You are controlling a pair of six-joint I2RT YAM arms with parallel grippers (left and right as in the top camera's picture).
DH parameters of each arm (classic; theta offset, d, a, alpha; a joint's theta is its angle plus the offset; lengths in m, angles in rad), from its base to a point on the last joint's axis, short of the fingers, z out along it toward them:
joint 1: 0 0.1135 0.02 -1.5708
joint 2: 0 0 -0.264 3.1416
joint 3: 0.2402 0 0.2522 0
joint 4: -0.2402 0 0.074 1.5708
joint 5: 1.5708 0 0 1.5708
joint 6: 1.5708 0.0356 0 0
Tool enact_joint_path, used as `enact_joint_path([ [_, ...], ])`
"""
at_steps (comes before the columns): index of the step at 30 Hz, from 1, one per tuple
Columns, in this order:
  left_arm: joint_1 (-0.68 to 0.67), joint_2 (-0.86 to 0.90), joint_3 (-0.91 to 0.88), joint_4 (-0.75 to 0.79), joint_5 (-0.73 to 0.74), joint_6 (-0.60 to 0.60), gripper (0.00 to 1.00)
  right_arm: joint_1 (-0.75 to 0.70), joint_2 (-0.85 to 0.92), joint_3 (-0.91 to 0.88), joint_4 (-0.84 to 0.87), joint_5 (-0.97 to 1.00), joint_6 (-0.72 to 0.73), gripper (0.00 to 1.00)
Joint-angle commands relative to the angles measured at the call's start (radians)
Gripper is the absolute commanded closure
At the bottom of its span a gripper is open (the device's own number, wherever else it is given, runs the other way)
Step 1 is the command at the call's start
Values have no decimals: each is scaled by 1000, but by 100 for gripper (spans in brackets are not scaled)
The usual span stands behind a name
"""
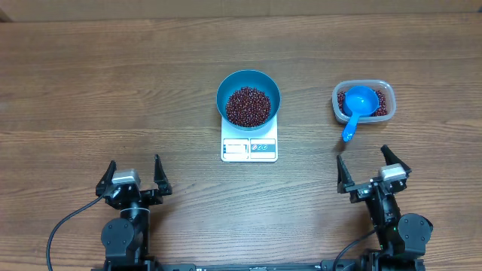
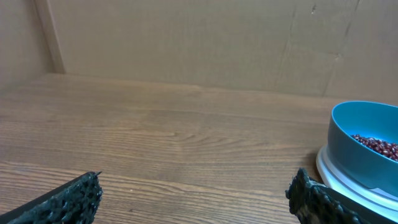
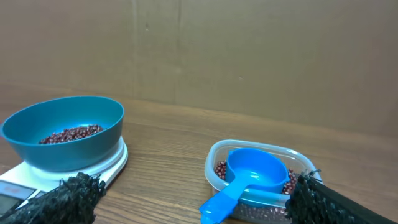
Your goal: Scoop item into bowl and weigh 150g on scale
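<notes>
The blue bowl (image 1: 248,97) stands on the white scale (image 1: 249,147) at the table's middle, with a pile of red-brown beans (image 1: 248,106) inside it. The wrist views show the same bowl (image 2: 365,143) (image 3: 64,132) and beans (image 3: 69,134). More beans (image 1: 381,103) lie in a clear tub (image 1: 362,102) at the right, where a blue scoop (image 1: 357,108) rests with its handle over the near rim. My left gripper (image 1: 135,178) stands open near the front left, nothing between its fingers. My right gripper (image 1: 372,170) stands open just in front of the tub, also holding nothing.
Brown cardboard walls close off the back of the table in both wrist views. The scale's display and buttons (image 1: 249,149) face the front edge. Bare wood lies between the left gripper and the scale.
</notes>
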Motion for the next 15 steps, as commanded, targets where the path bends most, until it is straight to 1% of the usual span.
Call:
enact_joint_path([
  [1, 11, -11, -4, 1, 9, 15, 1, 5, -11, -10, 2, -19, -47, 0],
  [13, 11, -11, -4, 2, 9, 16, 0, 5, -12, -10, 1, -17, -35, 0],
  [15, 11, -11, -4, 2, 9, 15, 0, 5, -11, -10, 0, 0, 2, 0],
])
